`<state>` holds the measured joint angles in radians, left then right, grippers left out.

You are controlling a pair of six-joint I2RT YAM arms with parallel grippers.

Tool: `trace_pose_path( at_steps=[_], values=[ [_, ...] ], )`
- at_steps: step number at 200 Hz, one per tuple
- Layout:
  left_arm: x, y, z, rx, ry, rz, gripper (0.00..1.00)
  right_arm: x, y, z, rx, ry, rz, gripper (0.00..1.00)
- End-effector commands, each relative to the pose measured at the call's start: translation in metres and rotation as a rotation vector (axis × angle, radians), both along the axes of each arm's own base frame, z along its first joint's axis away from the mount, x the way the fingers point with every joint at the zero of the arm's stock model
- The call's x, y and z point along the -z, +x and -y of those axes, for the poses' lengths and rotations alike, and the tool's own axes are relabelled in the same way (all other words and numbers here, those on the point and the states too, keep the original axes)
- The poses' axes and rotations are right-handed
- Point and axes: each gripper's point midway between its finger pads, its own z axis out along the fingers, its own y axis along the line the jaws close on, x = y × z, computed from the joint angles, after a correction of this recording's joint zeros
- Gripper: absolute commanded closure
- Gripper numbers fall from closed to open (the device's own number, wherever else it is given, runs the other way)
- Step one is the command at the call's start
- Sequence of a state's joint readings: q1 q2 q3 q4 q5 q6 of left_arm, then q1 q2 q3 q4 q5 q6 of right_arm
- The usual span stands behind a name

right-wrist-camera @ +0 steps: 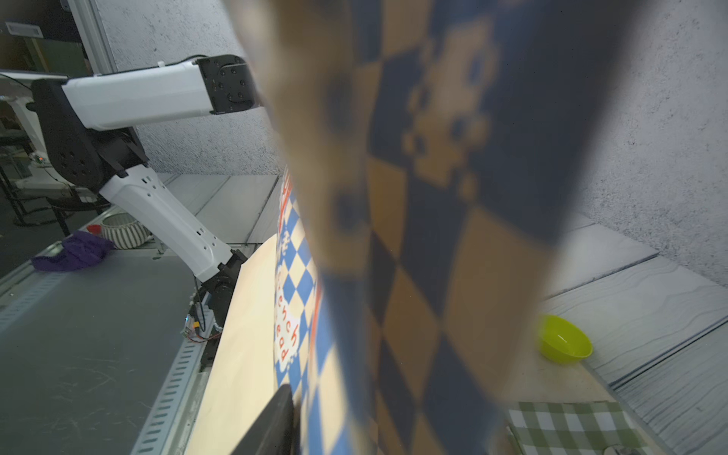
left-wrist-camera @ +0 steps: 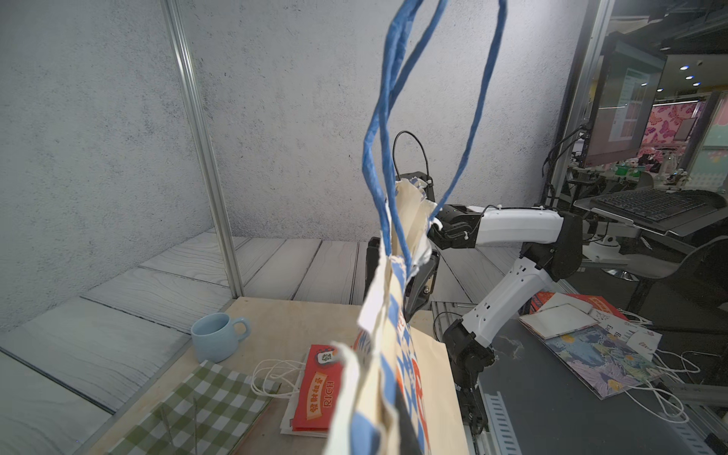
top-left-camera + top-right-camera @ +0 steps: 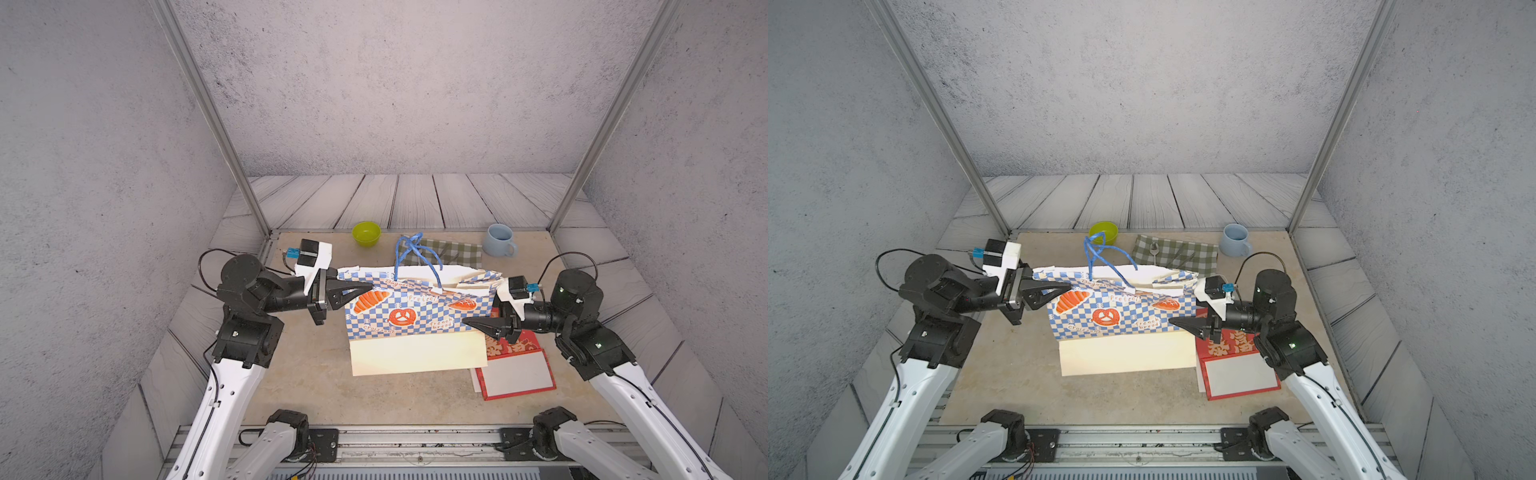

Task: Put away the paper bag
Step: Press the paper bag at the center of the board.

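Note:
The paper bag [image 3: 415,311], blue-and-white checked with bread prints, is held up in the air over mid-table in both top views [image 3: 1121,316]. Its blue handles [image 3: 411,253] stick up, and a cream panel [image 3: 415,353] runs along its lower edge, clear of the table. My left gripper [image 3: 368,286] is shut on the bag's upper left edge; in the left wrist view that edge [image 2: 417,378] runs straight out from the camera. My right gripper [image 3: 478,324] is at the bag's lower right corner. In the right wrist view only one dark finger [image 1: 272,421] shows against the front face; the blurred bag [image 1: 433,197] hides the other.
A flat red paper bag [image 3: 515,365] lies under my right arm. Along the back edge stand a green bowl [image 3: 366,233], a green checked cloth [image 3: 449,251] with a spoon [image 3: 1154,249], and a blue mug [image 3: 498,240]. Metal frame posts [image 3: 249,195] rise at the back corners.

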<state>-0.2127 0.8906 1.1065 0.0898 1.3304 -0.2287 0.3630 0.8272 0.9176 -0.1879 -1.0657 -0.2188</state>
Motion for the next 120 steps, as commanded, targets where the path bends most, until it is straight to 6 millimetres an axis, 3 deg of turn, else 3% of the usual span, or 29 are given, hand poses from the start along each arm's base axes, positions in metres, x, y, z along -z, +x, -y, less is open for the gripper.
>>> trace_pose_path(
  at_steps=[1, 15, 35, 83, 120],
  values=[
    [-0.016, -0.011, -0.001, -0.010, -0.011, 0.089, 1.00, -0.017, -0.006, 0.001, -0.011, 0.021, 0.031, 0.48],
    [-0.013, -0.008, -0.001, -0.029, -0.001, 0.093, 1.00, -0.023, -0.005, 0.004, 0.025, 0.027, 0.045, 0.37],
    [-0.012, -0.006, -0.001, -0.031, 0.000, 0.089, 1.00, -0.028, -0.007, 0.009, 0.067, 0.032, 0.076, 0.33],
    [-0.009, -0.004, 0.000, -0.022, 0.004, 0.073, 1.00, -0.024, -0.012, 0.007, 0.028, 0.031, 0.030, 0.57],
    [-0.001, -0.002, 0.000, -0.026, 0.018, 0.058, 1.00, -0.034, -0.015, 0.007, 0.020, 0.053, 0.045, 0.76]
  ],
)
